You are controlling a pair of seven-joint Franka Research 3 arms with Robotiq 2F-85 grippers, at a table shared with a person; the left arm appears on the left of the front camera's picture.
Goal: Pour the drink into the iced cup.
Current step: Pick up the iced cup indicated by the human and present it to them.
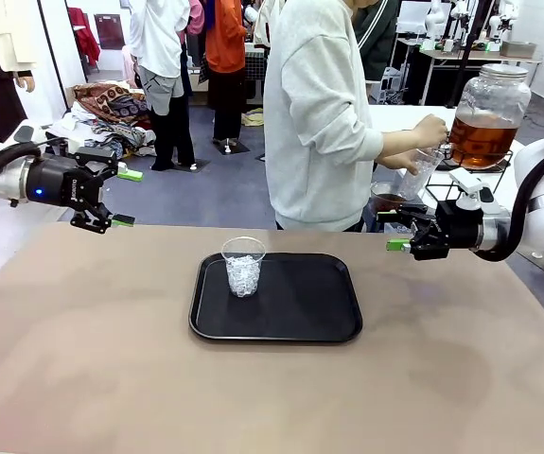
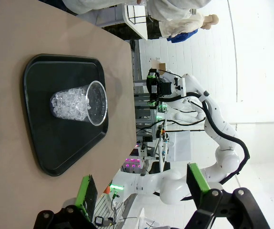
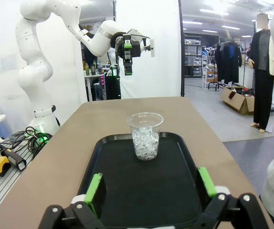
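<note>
Progress: early, by our read. Nothing is poured; the iced cup (image 1: 243, 266) shows ice and no liquid.
Iced cup: clear plastic, upright on the black tray (image 1: 276, 333), in the tray's far-left part, inside the rim.
Drink: amber, in a lidded glass dispenser (image 1: 486, 113) on a white table well beyond the tray's far-right corner.
Person: stands past the tray's far edge, turned toward the dispenser. One hand (image 1: 430, 130) is at the tap, with a clear second cup (image 1: 419, 175) held under it. We can't tell how full that cup is.
Left gripper (image 1: 124, 197): fingers spread, nothing between them, hanging in the air well off the tray's left side.
Right gripper (image 1: 399, 230): fingers spread, nothing held, near the tray's far-right corner and pointing toward the tray.
Left to do: we judge all of it. The drink has to come from the dispenser side over to the tray, then be tipped into the iced cup.
Surface: the table (image 1: 82, 378) is flat, matte and tan-brown. The tray lies about mid-table and has a shallow raised rim.
Room: open lab floor beyond the tray's far side, grey-blue, with people standing and clothes heaped toward the left. In the right wrist view there are white walls and shelving past the tray.
Risk: the cup looks light, so we'd expect a fast pour to splash off the ice or nudge it.
</note>
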